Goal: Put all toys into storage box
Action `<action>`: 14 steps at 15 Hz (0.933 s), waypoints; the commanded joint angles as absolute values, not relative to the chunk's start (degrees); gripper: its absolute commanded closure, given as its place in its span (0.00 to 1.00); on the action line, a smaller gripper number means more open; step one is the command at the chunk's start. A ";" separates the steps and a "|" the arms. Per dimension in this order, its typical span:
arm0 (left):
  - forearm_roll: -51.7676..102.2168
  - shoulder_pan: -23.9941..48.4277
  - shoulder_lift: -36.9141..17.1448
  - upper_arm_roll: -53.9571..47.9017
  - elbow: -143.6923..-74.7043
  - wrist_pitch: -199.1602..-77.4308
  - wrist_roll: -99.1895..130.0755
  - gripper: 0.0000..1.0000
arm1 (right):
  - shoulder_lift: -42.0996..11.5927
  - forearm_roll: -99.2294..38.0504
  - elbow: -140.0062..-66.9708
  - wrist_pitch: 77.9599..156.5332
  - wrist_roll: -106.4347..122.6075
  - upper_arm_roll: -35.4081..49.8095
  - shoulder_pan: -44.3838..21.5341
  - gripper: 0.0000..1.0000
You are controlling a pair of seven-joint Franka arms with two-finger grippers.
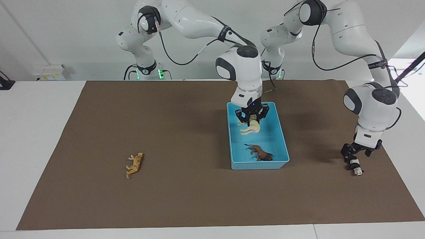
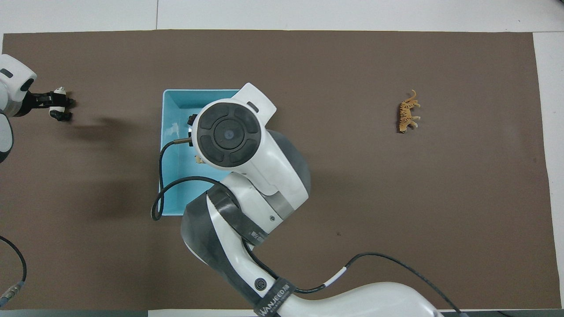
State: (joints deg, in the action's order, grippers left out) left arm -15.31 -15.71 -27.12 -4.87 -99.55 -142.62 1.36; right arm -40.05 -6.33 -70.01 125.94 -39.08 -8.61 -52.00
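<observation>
facing view: horse (image 1: pixel 251 127) between right jaws over box (image 1: pixel 281 127)

High facing camera across table (image 1: pixel 46 139), steep overhead opposite, perhaps sharing whole mat (image 1: pixel 186 199)

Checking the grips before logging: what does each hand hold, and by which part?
Right hand, over the box: the horse, gripped by its back, legs hanging sideways. Left hand: open, down at the panda, nothing held.
</observation>
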 commanded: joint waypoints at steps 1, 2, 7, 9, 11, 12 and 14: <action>-16.61 -18.37 -28.82 -5.54 -98.70 -144.84 0.00 0.00 | -41.40 -6.86 -67.24 125.51 -44.10 -8.96 -53.87 0.10; -16.61 -18.28 -29.61 -5.54 -98.96 -145.37 -0.78 0.00 | -41.31 -6.94 -67.15 124.72 -45.77 -8.96 -54.40 0.00; -16.35 -17.67 -31.20 -5.54 -101.34 -149.94 -1.67 0.00 | -38.51 -6.33 -64.69 112.01 -48.69 -12.37 -52.30 0.00; -15.91 -17.49 -31.29 -5.62 -101.16 -149.33 -1.49 0.30 | -34.38 -5.98 -64.86 108.30 -43.46 -16.33 -50.20 0.00; -14.86 -17.49 -31.29 -5.63 -100.73 -148.37 -1.15 0.70 | -32.96 -5.98 -64.95 104.17 -33.97 -16.96 -45.03 0.00; -13.37 -17.49 -31.29 -5.63 -100.03 -147.14 -1.14 0.76 | -32.35 -5.98 -65.30 103.98 -30.01 -17.05 -42.56 0.00; -11.17 -17.23 -31.38 -5.54 -98.18 -144.59 -1.06 0.83 | -31.82 -6.33 -67.14 104.23 -25.94 -17.14 -35.54 0.00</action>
